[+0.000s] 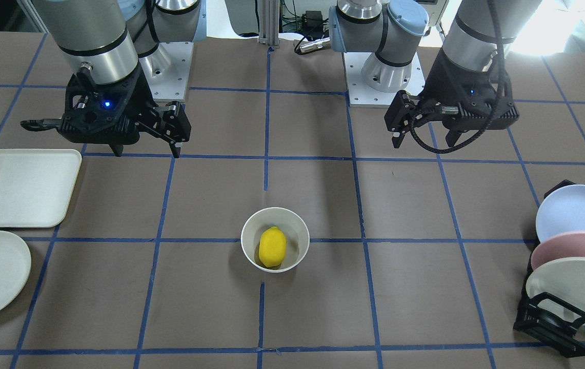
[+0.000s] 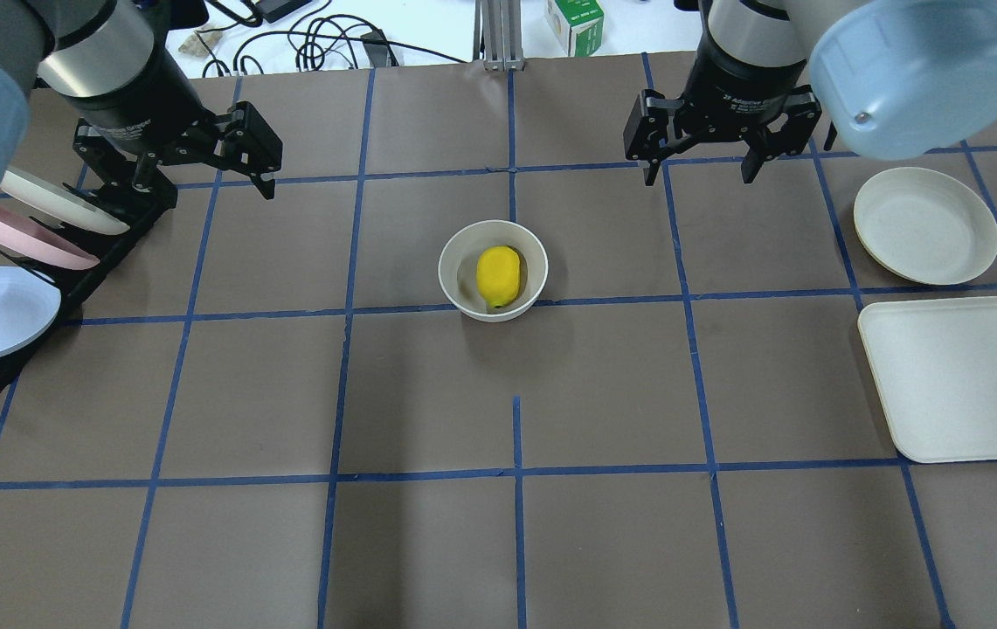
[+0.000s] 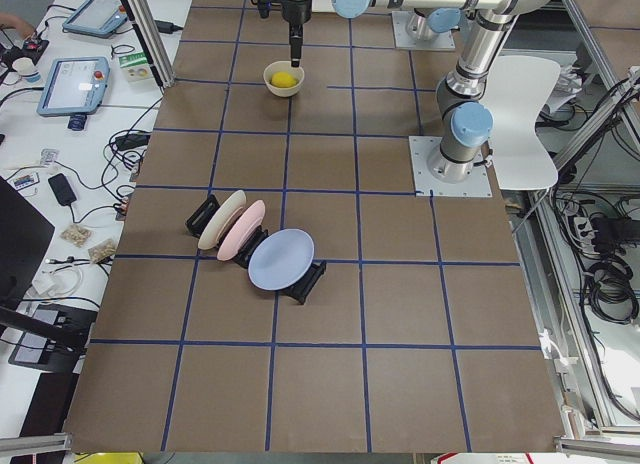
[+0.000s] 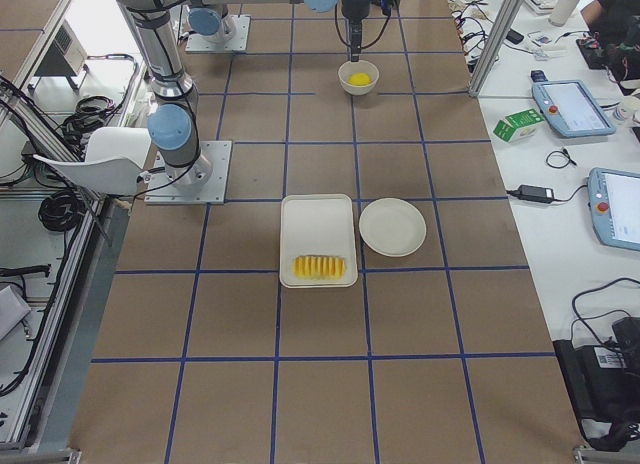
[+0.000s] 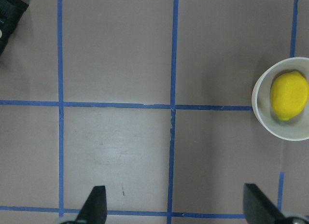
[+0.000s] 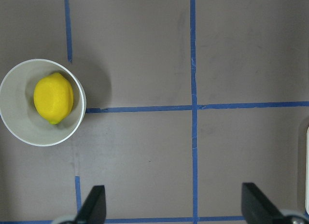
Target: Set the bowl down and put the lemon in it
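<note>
Scene: bowl upright at table centre, lemon lying inside it | Hands: my left gripper and right gripper both spread wide, empty, raised, well apart from the bowl | Status: task looks done | Risk: a low sweep through centre could tip the bowl and spill the lemon; my left arm hangs near the rack and could clip it.

Deep round off-white bowl upright mid-bench, straddling a blue tape line. Bright yellow oval lemon lies on its side inside, off-centre, its side close to the wall.
</note>
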`<state>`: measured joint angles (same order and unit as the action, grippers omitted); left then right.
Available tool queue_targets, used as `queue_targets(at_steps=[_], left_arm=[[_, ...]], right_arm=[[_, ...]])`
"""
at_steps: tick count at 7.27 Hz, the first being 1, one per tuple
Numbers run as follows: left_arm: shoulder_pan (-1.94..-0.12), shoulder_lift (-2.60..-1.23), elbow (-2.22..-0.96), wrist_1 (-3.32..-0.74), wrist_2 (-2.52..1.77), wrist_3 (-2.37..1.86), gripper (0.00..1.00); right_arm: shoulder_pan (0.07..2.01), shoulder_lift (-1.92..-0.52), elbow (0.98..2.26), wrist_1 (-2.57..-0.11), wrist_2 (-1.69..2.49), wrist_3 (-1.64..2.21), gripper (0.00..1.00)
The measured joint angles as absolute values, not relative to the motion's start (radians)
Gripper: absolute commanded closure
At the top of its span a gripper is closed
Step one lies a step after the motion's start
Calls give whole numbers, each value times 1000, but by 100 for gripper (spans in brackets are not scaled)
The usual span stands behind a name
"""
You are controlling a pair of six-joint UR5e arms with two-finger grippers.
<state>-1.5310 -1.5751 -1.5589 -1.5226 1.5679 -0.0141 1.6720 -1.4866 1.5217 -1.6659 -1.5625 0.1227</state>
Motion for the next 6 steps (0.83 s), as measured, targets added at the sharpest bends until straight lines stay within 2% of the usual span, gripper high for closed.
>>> queue_targets(at_steps=[6], left_arm=[[-1526,-1572,-1554,-1540,1587,-14,0]], right_arm=[[1672,-1486,1522,-1666,-1562,123,0]])
